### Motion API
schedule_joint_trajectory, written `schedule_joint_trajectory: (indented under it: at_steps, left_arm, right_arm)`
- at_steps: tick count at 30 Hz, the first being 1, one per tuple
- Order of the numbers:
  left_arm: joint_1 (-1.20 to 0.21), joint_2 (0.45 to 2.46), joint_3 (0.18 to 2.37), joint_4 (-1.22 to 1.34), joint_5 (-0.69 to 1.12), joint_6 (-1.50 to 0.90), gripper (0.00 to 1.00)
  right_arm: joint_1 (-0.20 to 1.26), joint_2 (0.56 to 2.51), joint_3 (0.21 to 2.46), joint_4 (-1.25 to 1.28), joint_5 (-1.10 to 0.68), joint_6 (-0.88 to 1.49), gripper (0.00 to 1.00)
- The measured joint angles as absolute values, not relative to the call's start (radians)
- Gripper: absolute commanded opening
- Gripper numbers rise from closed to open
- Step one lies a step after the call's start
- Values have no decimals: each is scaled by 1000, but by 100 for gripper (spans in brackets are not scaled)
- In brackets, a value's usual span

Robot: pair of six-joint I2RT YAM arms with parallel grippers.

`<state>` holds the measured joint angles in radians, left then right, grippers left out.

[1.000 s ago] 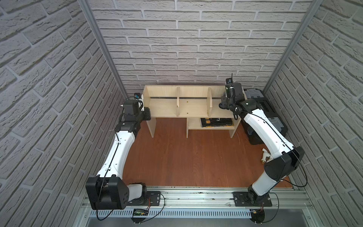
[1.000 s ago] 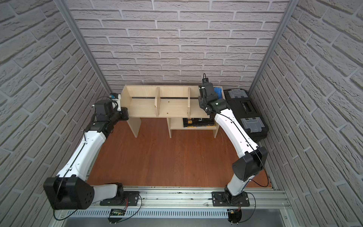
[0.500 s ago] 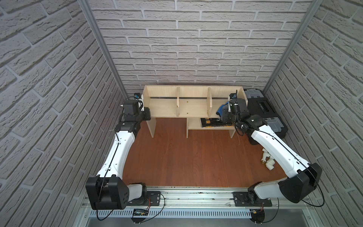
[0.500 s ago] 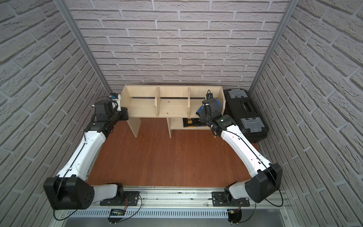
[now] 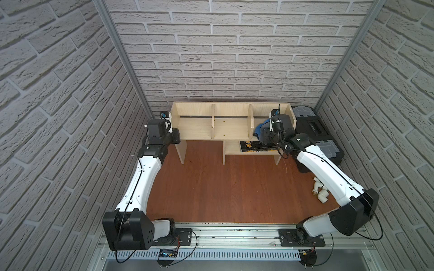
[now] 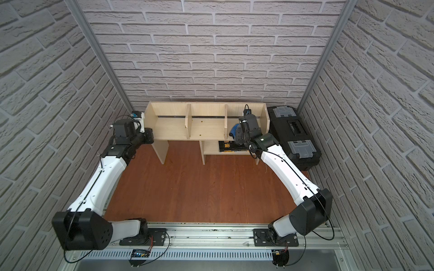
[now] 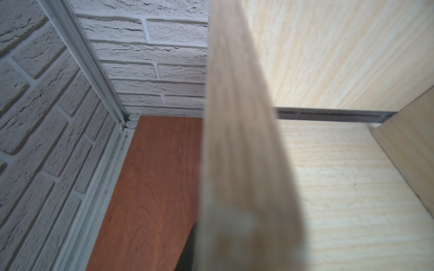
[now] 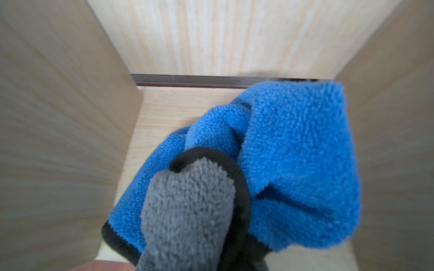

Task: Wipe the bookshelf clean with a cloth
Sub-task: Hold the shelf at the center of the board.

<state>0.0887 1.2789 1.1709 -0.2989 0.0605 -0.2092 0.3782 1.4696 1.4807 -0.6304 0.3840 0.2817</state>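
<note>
Shelf [image 5: 195, 127] stands at the far edge of the floor [image 5: 223, 187]: three top bays, with a low ledge under the right half. Toolbox [image 5: 314, 131] is just beside its right end. White fittings [image 5: 319, 190] lie on the floor, well apart from the shelf.

Your right gripper [image 5: 262, 134] is in the right bay, clamped on the cloth [image 5: 258, 126]; blue shows there in both top views [image 6: 233, 130]. Wrist view: cloth [image 8: 293, 152] is bunched before the lens, blue face out, with a grey fold with dark trim nearest. It hides the fingers. The cloth hangs over the bay's board, between the divider and the end panel. You cannot tell whether it presses on the board.

Your left gripper [image 5: 175, 137] is at the front edge of the shelf's left end panel. Wrist view: shelf [image 7: 234, 117] is edge-on, its panel blurred down the middle, with one dark finger [image 7: 187, 254] against the outer side. Jaws are narrow, pinching the panel.

A flat black item [image 5: 252, 145] lies on the low ledge, below the cloth.
</note>
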Motion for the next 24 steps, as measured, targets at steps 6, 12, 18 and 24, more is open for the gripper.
schedule_joint_trajectory:
  at_steps: [6, 12, 18, 24]
  left_arm:
    - [89, 1280, 1171, -297, 60, -209, 0]
    - [89, 1280, 1171, -297, 60, -209, 0]
    - [89, 1280, 1171, -297, 60, -209, 0]
    - [89, 1280, 1171, -296, 60, -209, 0]
  right_arm:
    - [346, 1501, 1481, -593, 500, 200, 3]
    - [340, 1614, 1587, -530, 380, 162, 3]
    - [357, 1598, 1555, -479, 229, 186, 3]
    - [377, 1418, 1353, -426, 198, 215, 3]
